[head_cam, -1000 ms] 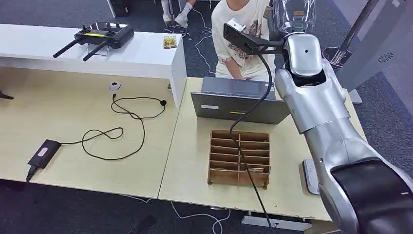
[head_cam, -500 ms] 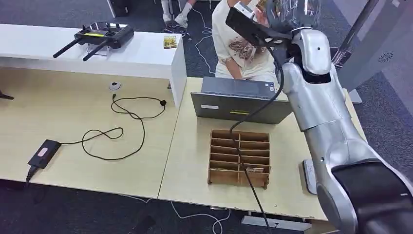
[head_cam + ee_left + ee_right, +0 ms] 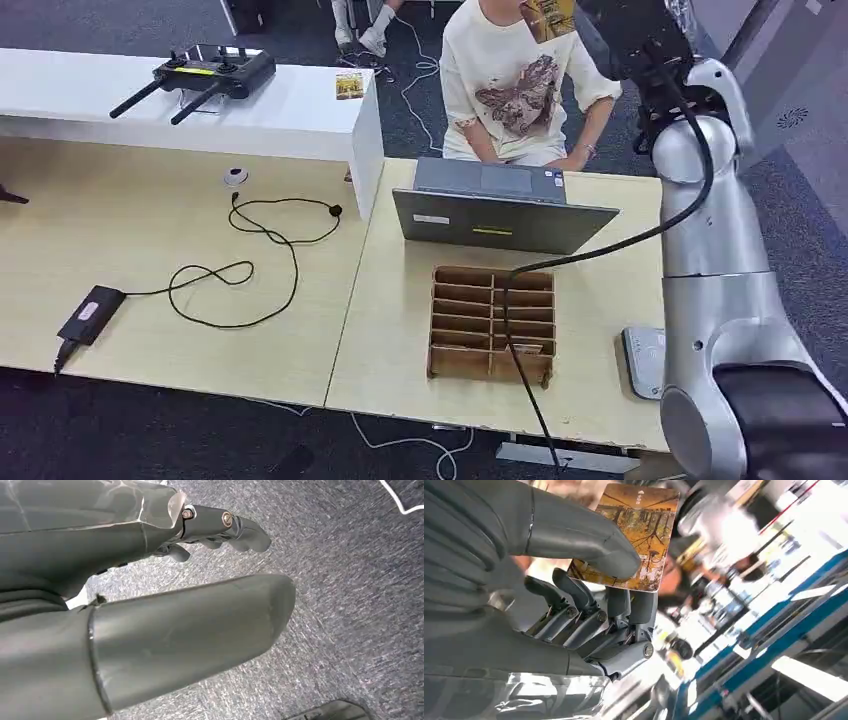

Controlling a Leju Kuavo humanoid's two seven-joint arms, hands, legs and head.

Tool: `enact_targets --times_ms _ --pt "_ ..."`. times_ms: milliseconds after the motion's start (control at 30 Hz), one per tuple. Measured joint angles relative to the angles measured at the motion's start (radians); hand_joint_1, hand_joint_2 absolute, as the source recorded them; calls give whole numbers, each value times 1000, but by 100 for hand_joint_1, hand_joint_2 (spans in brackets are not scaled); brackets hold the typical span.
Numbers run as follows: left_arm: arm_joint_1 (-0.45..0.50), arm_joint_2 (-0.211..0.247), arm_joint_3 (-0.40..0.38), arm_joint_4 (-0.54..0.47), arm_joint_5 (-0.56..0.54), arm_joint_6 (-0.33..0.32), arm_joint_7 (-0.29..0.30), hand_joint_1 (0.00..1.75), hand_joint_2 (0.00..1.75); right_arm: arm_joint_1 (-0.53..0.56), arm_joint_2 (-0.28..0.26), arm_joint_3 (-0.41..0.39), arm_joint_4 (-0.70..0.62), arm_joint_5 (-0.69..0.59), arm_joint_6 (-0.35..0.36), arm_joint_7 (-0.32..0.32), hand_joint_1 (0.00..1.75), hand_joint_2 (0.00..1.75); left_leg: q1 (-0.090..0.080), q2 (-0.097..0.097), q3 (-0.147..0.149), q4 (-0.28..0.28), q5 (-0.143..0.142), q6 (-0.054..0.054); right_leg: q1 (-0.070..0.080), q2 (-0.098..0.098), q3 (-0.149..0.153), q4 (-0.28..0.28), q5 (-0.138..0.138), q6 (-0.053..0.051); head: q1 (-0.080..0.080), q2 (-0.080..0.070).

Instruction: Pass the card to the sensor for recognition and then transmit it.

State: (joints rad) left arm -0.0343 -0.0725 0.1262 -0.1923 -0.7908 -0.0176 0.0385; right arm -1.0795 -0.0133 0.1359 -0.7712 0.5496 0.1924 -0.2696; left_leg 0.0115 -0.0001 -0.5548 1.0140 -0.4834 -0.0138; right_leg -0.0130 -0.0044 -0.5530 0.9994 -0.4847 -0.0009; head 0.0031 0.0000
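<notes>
Right hand (image 3: 574, 600) pinches card (image 3: 629, 535) between thumb and fingers, raised high before seated person (image 3: 520, 80) | left hand (image 3: 150, 580) hangs over carpet, fingers curled on nothing | laptop (image 3: 500, 210), wooden divider tray (image 3: 492, 322), grey sensor pad (image 3: 642, 360) on surface (image 3: 390, 300)

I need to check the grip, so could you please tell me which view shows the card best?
The right wrist view: the card is large, its picture legible, pinched between the right hand's thumb and fingers. The head view catches a small piece of the card at its upper edge. The left wrist view looks at floor.
</notes>
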Motion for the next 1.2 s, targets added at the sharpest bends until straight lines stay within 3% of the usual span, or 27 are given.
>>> enact_targets --times_ms 167,300,433,600,833,1200 --pt "3 0 18 0 -4 3 -7 0 0 57 -96 -34 -95 -275 175 -68 175 175 0 -1 -1 1 0 0 0 0 0 0 0 0 0 0" --pt "4 0 26 0 -13 5 -8 0 0 138 -177 -54 -171 -438 253 -104 175 175 0 -1 -1 1 0 0 0 -1 0 -1 0 0 0 0" --pt "6 0 38 0 -19 6 -8 0 0 255 -264 -91 -232 -519 288 -127 175 175 0 -4 -1 1 -1 1 0 -4 2 -1 0 1 0 0" --pt "9 0 49 0 -33 6 2 0 0 400 -355 -161 -255 -570 356 -150 175 175 0 -5 -2 2 -1 1 0 -4 1 -2 0 1 0 0" --pt "13 1 53 0 -54 6 10 0 0 602 -483 -225 -247 -536 415 -162 175 175 0 -7 -4 2 -2 2 0 -7 -1 -2 0 1 0 0" --pt "13 6 53 0 -81 5 9 0 0 747 -584 -260 -154 -505 442 -88 175 175 0 -6 -5 2 -2 2 0 -6 -2 -2 0 1 0 0"
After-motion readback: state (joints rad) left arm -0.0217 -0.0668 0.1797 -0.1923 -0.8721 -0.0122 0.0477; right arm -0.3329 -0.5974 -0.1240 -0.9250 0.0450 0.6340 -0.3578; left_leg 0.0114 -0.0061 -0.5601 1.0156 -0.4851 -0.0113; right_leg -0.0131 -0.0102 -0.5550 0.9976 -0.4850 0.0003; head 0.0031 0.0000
